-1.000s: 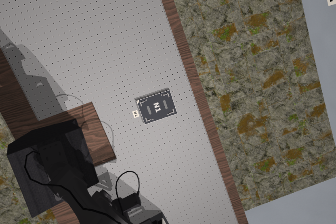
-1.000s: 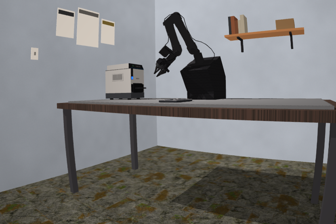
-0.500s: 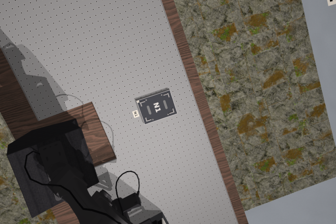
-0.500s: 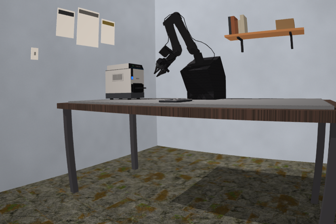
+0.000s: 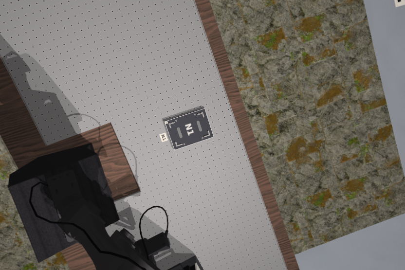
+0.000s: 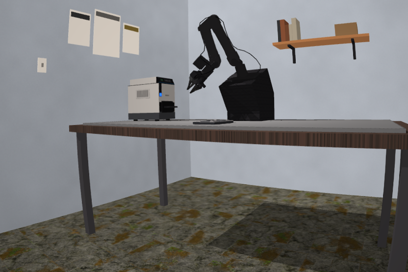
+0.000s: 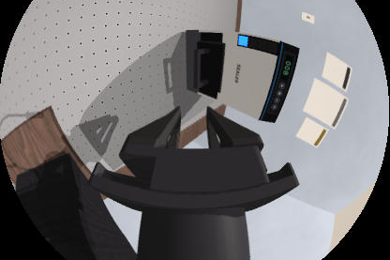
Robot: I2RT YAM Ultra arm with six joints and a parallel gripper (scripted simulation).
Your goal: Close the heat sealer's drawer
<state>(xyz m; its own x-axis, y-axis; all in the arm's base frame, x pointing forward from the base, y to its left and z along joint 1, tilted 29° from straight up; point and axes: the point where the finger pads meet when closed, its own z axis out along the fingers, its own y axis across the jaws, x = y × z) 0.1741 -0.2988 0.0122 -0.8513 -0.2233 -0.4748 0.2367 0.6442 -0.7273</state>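
Even soft light, sharp arm shadow on table point(image 5: 137, 47); wrist view fisheye-distorted.

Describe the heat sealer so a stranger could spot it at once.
Look at the long wooden-edged table and go to its far left end, near the room corner. There stands the heat sealer: a beige box on a dark base, with a small blue light on its front, unlike the all-black arm pedestal beside it.

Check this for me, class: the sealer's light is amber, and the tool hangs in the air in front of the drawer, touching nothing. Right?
Not quite: the light on the heat sealer is blue, as the wrist view shows. The tool does hang clear of the drawer, touching nothing.
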